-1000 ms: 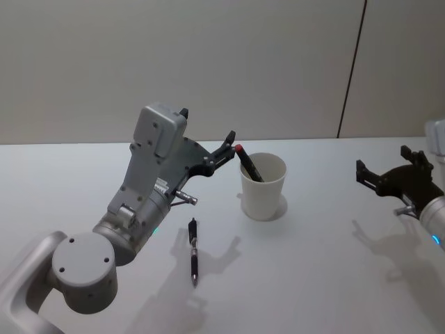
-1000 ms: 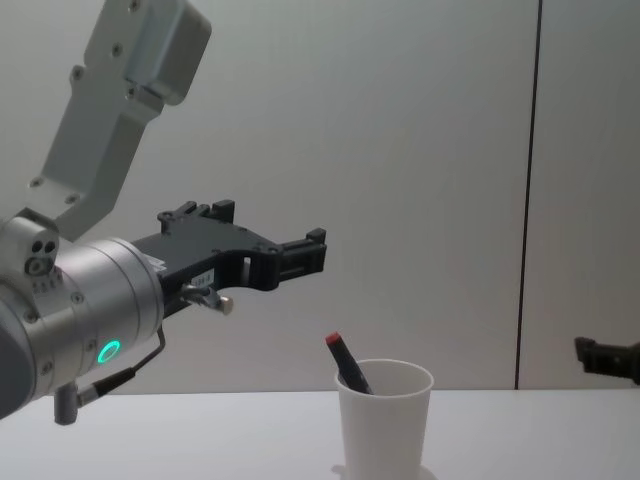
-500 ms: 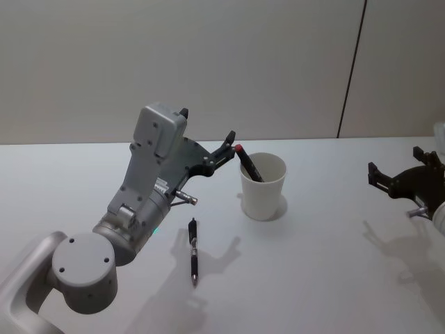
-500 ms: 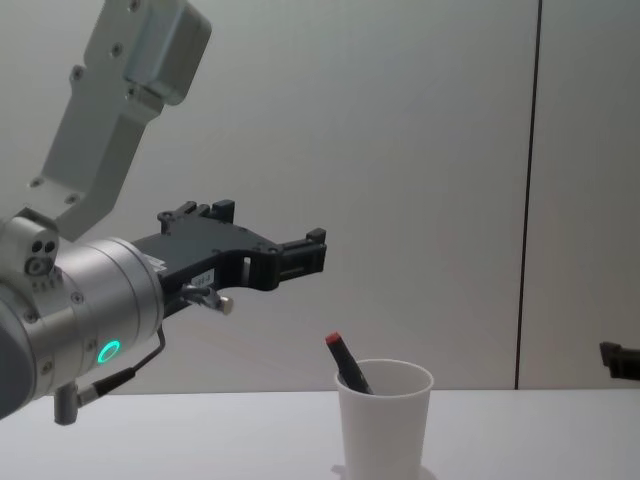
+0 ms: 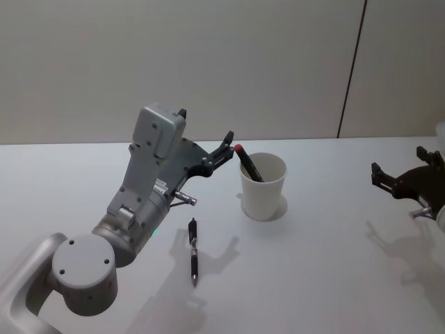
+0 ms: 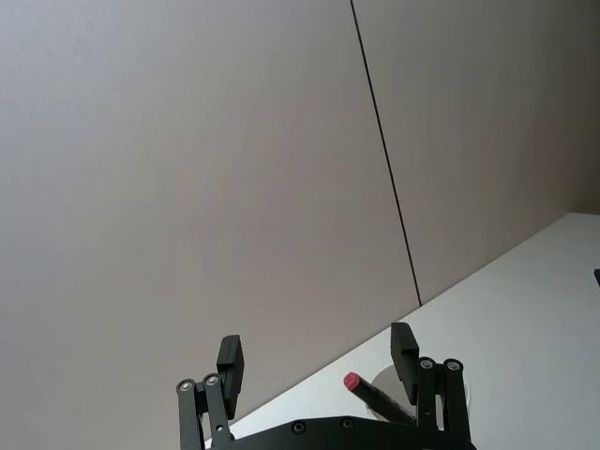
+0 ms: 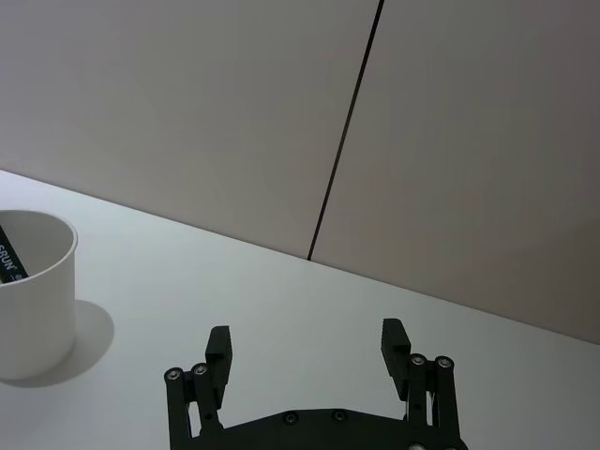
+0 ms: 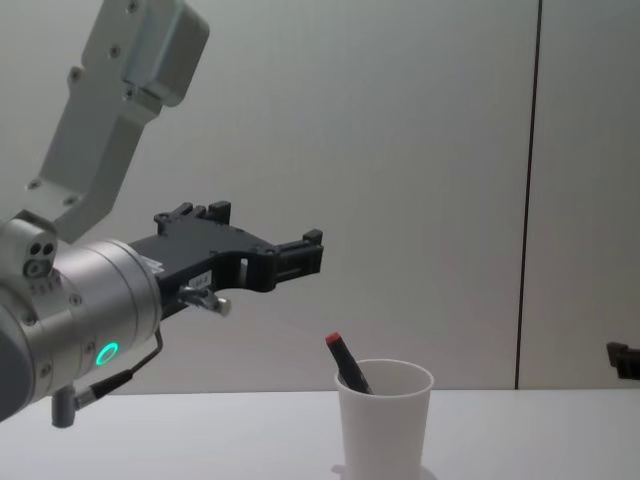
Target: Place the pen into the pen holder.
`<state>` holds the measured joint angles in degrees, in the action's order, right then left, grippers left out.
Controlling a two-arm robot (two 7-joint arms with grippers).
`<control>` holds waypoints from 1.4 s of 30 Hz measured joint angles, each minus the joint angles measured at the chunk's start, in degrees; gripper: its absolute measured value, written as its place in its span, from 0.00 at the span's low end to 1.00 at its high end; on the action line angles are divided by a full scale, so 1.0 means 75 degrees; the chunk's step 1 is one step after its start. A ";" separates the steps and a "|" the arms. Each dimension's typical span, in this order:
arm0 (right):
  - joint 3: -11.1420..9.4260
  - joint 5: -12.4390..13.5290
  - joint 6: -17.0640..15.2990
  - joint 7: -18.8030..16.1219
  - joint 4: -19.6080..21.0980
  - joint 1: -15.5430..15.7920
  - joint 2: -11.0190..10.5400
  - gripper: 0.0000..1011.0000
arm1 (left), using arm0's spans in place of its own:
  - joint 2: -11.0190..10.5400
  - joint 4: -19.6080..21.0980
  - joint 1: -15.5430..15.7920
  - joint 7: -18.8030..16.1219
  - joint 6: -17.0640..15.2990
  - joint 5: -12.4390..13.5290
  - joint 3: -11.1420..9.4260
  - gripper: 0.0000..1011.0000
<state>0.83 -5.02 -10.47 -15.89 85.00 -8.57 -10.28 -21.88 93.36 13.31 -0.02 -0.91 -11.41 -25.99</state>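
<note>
The pen holder (image 5: 263, 186), a white paper cup, stands mid-table with a black pen with a red cap (image 5: 247, 163) leaning inside it. A second black pen (image 5: 194, 252) lies flat on the table, in front of the cup and to its left. My left gripper (image 5: 224, 149) hangs open above the table just left of the cup's rim, holding nothing. The left wrist view has the red cap (image 6: 353, 382) near one of its fingers (image 6: 404, 347). My right gripper (image 5: 398, 163) is open at the far right, well away from the cup (image 7: 33, 291).
The white table (image 5: 327, 264) ends at a plain wall with a dark vertical seam (image 5: 351, 69). My left arm's grey housing (image 5: 149, 181) rises over the table's left half, above the lying pen.
My right gripper has drawn back toward the right edge of the view. The left arm, the cup and both pens have stayed put.
</note>
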 joint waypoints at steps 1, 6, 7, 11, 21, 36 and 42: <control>-0.0001 -0.0003 0.0000 -0.0001 0.0003 0.0001 -0.0003 0.99 | -0.0001 0.0012 -0.0010 -0.0023 -0.0010 0.0000 0.0001 0.99; -0.0005 -0.0014 0.0000 -0.0007 0.0010 0.0005 -0.0012 0.99 | -0.0025 0.0119 -0.0106 -0.0236 -0.0182 -0.0098 0.0021 0.99; -0.0006 -0.0015 0.0000 -0.0007 0.0011 0.0006 -0.0013 0.99 | -0.0030 0.0136 -0.0122 -0.0266 -0.0219 -0.0137 0.0027 0.99; -0.0009 -0.0018 0.0000 -0.0011 0.0013 0.0008 -0.0017 0.99 | -0.0061 0.0236 -0.0205 -0.0381 -0.0420 -0.0316 0.0057 0.99; -0.0014 -0.0025 0.0001 -0.0013 0.0021 0.0013 -0.0024 0.99 | -0.0185 0.0546 -0.0435 -0.0640 -0.1159 -0.1025 0.0183 0.99; -0.0013 -0.0029 0.0001 -0.0013 0.0022 0.0013 -0.0030 0.99 | -0.0306 0.0830 -0.0764 -0.0990 -0.2317 -0.2146 0.0335 0.99; -0.0013 -0.0029 0.0001 -0.0012 0.0022 0.0013 -0.0029 0.99 | -0.0253 0.0810 -0.0858 -0.1161 -0.2659 -0.2491 0.0349 0.99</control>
<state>0.73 -5.24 -10.46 -15.98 85.17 -8.48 -10.50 -23.78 99.43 6.88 -8.73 -20.86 -30.09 -23.37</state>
